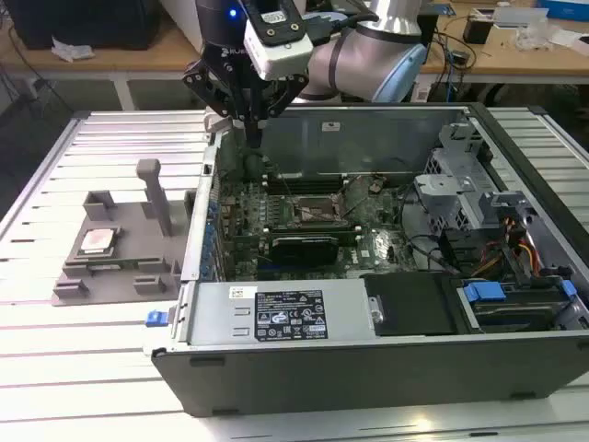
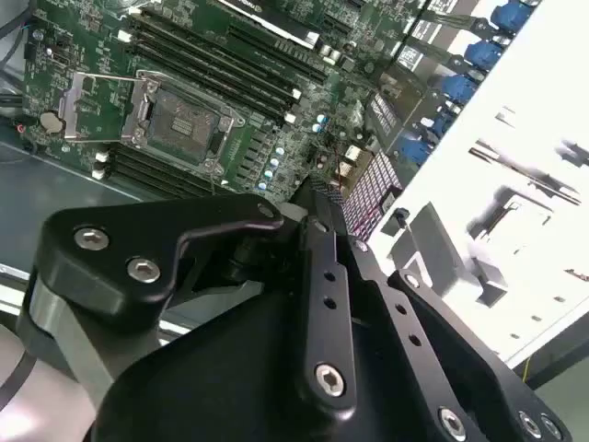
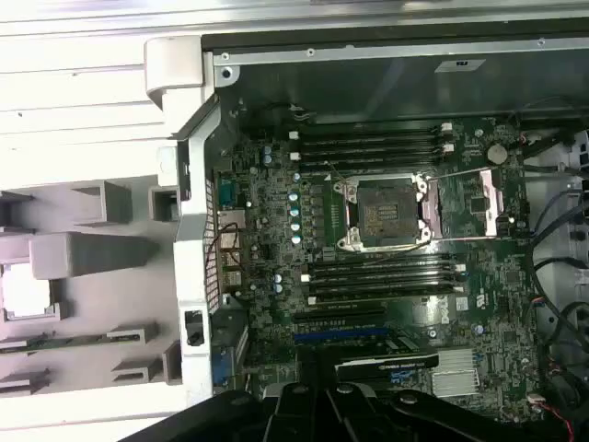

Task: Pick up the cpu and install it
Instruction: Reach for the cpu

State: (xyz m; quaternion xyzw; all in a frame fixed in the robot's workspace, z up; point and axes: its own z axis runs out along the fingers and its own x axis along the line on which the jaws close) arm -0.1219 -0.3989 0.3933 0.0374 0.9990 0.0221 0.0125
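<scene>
The cpu (image 1: pixel 97 241), a small silvery square chip, lies flat on the grey plastic tray (image 1: pixel 110 276) at the exterior view's left, outside the computer case; the first wrist view has the cpu (image 3: pixel 26 293) in its tray recess. My gripper (image 1: pixel 250 136) hangs above the case's left wall, well above and to the right of the chip, its fingers drawn together and holding nothing. The motherboard's socket (image 1: pixel 316 212) stands with its metal frame lifted; both wrist views show the socket (image 3: pixel 385 214) (image 2: pixel 179 122) bare inside. The black fingers (image 2: pixel 322 267) cross the second wrist view.
The open computer case (image 1: pixel 368 368) lies on a white slatted table (image 1: pixel 92 368). Inside are memory sticks (image 3: pixel 368 147), a graphics card (image 1: pixel 304 244), a power supply (image 1: pixel 285 313), drive cages (image 1: pixel 460 184) and loose cables (image 1: pixel 515 249). A grey upright post (image 1: pixel 152 193) rises from the tray.
</scene>
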